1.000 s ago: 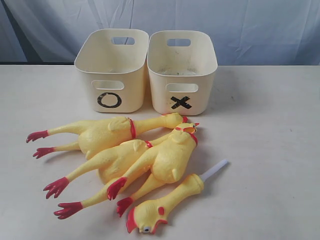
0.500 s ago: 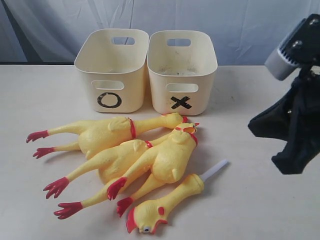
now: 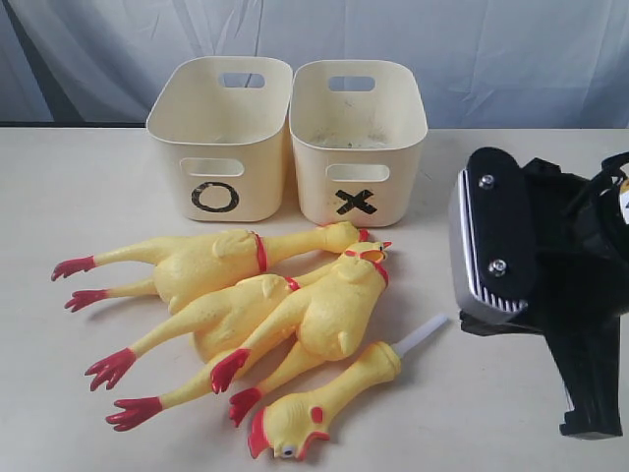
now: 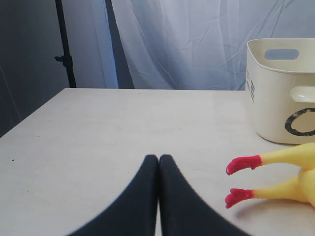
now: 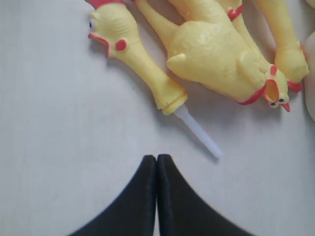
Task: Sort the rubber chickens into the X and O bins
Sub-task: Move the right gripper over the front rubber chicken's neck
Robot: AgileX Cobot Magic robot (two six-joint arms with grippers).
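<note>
Chickens (image 3: 324,310) piled, mid one partly hidden; left gripper (image 4: 158,161), right gripper (image 5: 156,160) tips together.

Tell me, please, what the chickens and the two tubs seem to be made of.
Chickens: likely soft rubber or vinyl, smooth with a slight sheen and moulded wings; the red parts look painted.
Tubs: probably rigid plastic, cream with a satin finish, thin moulded walls and cut-out handles.

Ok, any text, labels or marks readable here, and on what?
"O", black, front of the left bin.
"X", black, front of the right bin.
Dark striped patch, side of the left bin in the left wrist view: too small to read.
Nothing else readable.
</note>
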